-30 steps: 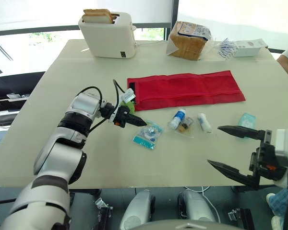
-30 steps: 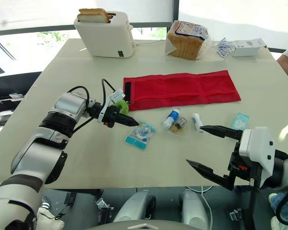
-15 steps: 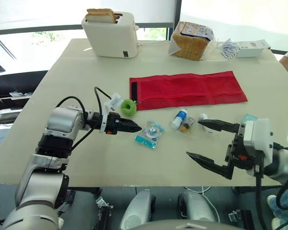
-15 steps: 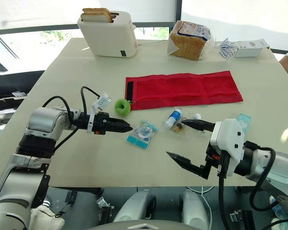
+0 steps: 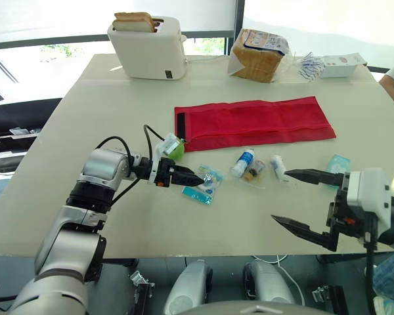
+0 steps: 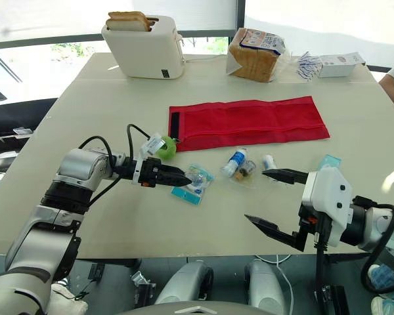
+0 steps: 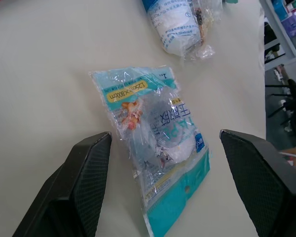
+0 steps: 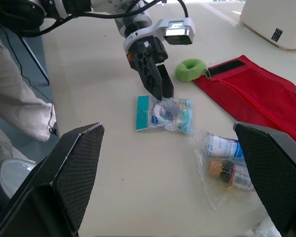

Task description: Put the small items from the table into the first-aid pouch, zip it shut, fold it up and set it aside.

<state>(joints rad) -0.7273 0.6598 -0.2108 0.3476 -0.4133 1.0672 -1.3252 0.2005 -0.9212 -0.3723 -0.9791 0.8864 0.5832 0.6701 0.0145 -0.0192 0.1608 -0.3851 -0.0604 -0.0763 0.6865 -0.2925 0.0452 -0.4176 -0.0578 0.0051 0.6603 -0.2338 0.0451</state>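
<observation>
Left tool [image 5: 196, 178] is spread, straddling the clear-and-teal plastic packet [image 7: 158, 148], likely to pinch it for the flat red fabric pouch [image 5: 256, 123] beyond. Right tool [image 5: 279, 195] hangs spread, near right.

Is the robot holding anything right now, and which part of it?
Nothing is held. The left gripper is open around the blue plastic packet, not closed on it. The right gripper is open too.

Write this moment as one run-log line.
left end effector: open over bandage packet | right end effector: open, empty | red pouch: unfolded flat
</observation>
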